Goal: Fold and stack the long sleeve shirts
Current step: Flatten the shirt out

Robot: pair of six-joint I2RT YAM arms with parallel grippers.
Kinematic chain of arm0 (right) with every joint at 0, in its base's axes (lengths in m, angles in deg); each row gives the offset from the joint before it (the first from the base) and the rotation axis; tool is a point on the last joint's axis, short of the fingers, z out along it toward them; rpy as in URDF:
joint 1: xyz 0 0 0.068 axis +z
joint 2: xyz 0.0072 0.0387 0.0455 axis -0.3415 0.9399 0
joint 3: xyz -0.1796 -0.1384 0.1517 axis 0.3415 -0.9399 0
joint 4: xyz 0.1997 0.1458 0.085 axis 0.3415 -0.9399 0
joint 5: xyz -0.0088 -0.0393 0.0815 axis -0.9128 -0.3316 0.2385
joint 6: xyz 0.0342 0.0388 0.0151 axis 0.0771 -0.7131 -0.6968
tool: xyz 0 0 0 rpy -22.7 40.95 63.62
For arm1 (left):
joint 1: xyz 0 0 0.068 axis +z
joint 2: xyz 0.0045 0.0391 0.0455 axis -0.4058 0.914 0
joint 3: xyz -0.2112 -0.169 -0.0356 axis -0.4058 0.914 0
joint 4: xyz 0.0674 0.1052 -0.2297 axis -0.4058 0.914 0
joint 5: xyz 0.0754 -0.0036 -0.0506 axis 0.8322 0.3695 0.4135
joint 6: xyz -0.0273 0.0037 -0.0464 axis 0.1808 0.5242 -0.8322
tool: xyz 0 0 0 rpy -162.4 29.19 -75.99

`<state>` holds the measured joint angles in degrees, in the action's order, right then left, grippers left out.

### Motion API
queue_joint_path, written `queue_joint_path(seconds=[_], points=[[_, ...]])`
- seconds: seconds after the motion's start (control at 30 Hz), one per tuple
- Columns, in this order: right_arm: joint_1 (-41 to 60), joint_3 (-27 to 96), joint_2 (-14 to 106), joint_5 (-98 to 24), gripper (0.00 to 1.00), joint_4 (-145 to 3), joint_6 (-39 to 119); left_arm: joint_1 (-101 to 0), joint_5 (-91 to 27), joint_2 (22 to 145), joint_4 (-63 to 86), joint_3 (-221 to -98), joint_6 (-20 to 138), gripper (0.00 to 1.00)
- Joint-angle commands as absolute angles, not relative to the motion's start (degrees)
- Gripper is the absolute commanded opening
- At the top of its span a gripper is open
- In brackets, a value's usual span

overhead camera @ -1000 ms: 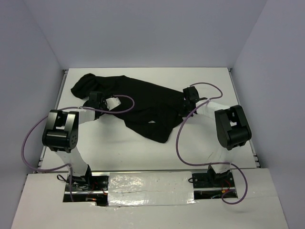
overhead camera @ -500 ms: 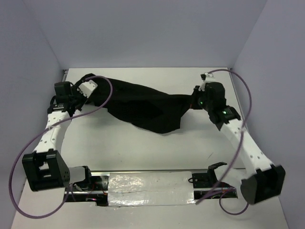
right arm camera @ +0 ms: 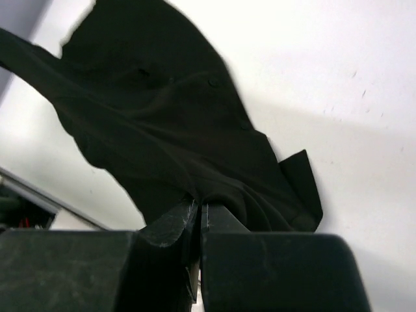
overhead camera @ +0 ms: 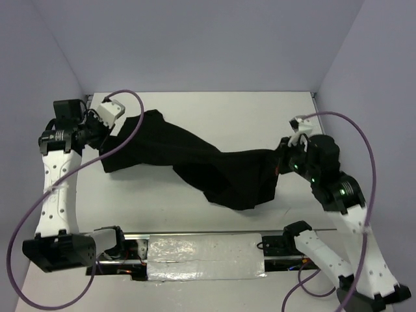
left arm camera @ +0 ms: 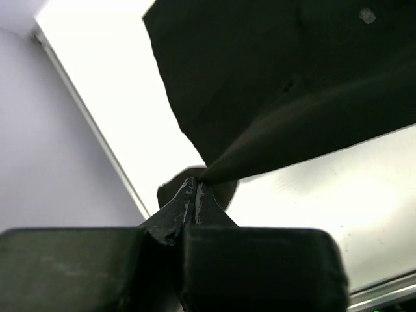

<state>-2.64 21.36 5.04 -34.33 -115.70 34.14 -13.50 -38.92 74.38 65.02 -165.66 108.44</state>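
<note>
Both arms have lifted well up since a second ago, when they were bent low over the garment lying bunched on the surface. In the last half second the right arm has kept rising, and the cloth's sagging middle has dropped nearer. The black long sleeve shirt (overhead camera: 214, 166) hangs in a slack band across the white surface (overhead camera: 221, 107), running from the far left down to the middle right. The left gripper (overhead camera: 122, 122) holds the shirt's left end up near the far-left corner. In the left wrist view its fingers (left arm camera: 179, 208) are pressed together on a pulled-out point of black fabric, with the rest of the cloth spreading away above them. The right gripper (overhead camera: 281, 161) holds the opposite end. In the right wrist view its fingers (right arm camera: 172, 224) pinch a gathered fold, and the shirt fans out beyond them over the pale surface. Between the two holds the cloth droops, its lowest fold lying right of centre toward the near side, where it appears to rest on the surface. A purple cable (overhead camera: 123, 91) loops over the left wrist, and another arcs beside the right arm.
</note>
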Motion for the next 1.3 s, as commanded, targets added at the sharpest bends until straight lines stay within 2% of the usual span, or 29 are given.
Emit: queue_joint_path(seconds=[0.0,0.07,0.13,0.17,0.2,0.23,0.27,0.3,0.33,0.37,0.4,0.43,0.5,0.53,0.57,0.6,0.63,0.7,0.77,0.87,1.1,1.27], points=[[-2.48,22.35,17.68,-32.2,0.0,-115.2,36.41,-13.22,-36.68,81.63,65.55,-166.7,105.28,0.0],[-2.48,25.32,25.53,-31.59,0.0,-110.2,37.98,-14.27,-35.81,89.08,62.64,-169.76,104.48,0.0],[-3.17,34.97,39.84,-28.53,0.0,-105.98,39.57,-16.19,-35.19,95.34,61.23,-174.24,102.99,0.0],[-4.48,45.37,50.51,-27.38,0.0,-105.34,40.53,-16.82,-35.19,102.07,60.35,-181.05,102.38,0.0],[-5.11,52.17,55.92,-26.24,0.0,-105.42,40.8,-17.95,-35.1,105.44,60.08,-185.47,100.8,0.0],[-5.9,59.37,61.72,-23.79,0.0,-107.69,41.5,-18.31,-35.02,112.35,59.64,-195.17,99.74,0.0],[-6.08,75.72,72.39,-21.94,0.0,-109.19,42.38,-18.66,-35.19,115.9,59.29,-200.66,97.56,0.0],[-6.25,84.41,76.94,-20.18,0.0,-110.86,42.74,-18.76,-35.19,118.9,58.68,-206.81,95.88,0.0],[-6.52,92.67,81.68,-19.55,0.0,-111.48,42.22,-18.84,-34.84,122.23,57.97,-218.7,94.39,0.0],[-7.13,108.5,89.21,-18.67,0.0,-111.57,40.21,-18.84,-34.4,127.4,56.75,-223.96,92.72,0.0],[-7.74,114.06,91.38,-17.71,0.0,-110.18,38.97,-18.84,-32.05,129.1,51.86,-228.45,89.92,0.0],[-8.45,116.11,92.18,-17.44,0.0,-102.77,36.52,-18.84,-30.46,129.99,47.99,-231.71,88.58,0.0],[-10.46,104.77,85.72,-15.33,0.0,-89.07,29.05,-18.67,-26.95,126.59,37.28,-228.17,84.89,0.0],[-10.65,98.97,82.03,-17.33,0.0,-74.81,27.2,-18.49,-26.49,121.61,25.39,-221.35,84.1,0.0],[-10.65,92.47,77.12,-22.83,0.0,-70.66,28.23,-18.49,-26.66,119.47,20.23,-218.67,83.04,0.0],[-10.56,93.27,76.55,-24.8,0.0,-67.83,29.54,-18.58,-26.93,119.28,18.0,-219.26,82.77,0.0],[-10.65,96.15,76.98,-26.12,0.0,-68.68,30.51,-18.58,-27.97,120.06,19.46,-226.05,82.42,0.0],[-10.91,107.23,80.84,-27.36,0.0,-69.83,32.37,-18.58,-28.77,121.04,18.6,-228.75,82.68,0.0],[-11.09,106.49,80.86,-27.89,0.0,-69.04,33.16,-19.1,-28.6,119.98,17.27,-227.79,85.56,0.0],[-11.09,95.41,76.9,-27.54,0.0,-64.82,35.35,-19.37,-29.83,118.23,18.41,-223.76,87.68,0.0],[-13.02,79.25,71.02,-26.05,0.0,-70.52,39.22,-19.2,-32.64,112.17,21.66,-207.87,96.47,0.0],[-13.72,48.07,50.3,-30.17,0.0,-67.48,42.22,-19.02,-35.8,102.15,34.8,-191.54,110.43,0.0]])
